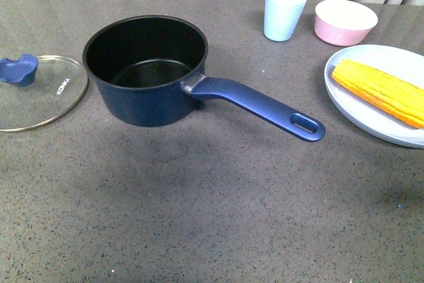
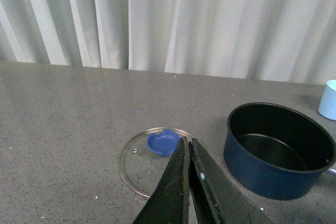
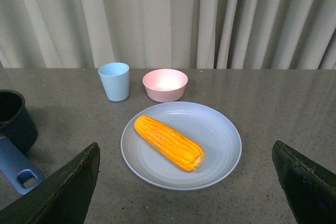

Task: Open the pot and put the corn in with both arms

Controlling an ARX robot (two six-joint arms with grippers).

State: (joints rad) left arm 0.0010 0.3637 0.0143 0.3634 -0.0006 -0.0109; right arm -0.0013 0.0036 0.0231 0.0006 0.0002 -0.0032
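Note:
The navy pot (image 1: pixel 146 71) stands uncovered and empty left of centre, its long blue handle (image 1: pixel 265 107) pointing right. Its glass lid (image 1: pixel 36 91) with a blue knob lies flat on the table to the pot's left. The yellow-orange corn (image 1: pixel 381 91) rests on a pale blue plate (image 1: pixel 344 94) at the right edge. Neither arm shows in the front view. My left gripper (image 2: pixel 187 142) is shut on nothing, raised above the lid (image 2: pixel 152 161), with the pot (image 2: pixel 278 150) beside it. My right gripper (image 3: pixel 186 153) is open wide over the corn (image 3: pixel 169 142) on its plate (image 3: pixel 215 150).
A light blue cup (image 1: pixel 285 12) and a pink bowl (image 1: pixel 345 22) stand at the back right, behind the plate. A pale curtain hangs beyond the table's far edge. The cup (image 3: pixel 114 81) and bowl (image 3: pixel 165 84) also appear behind the plate in the right wrist view.

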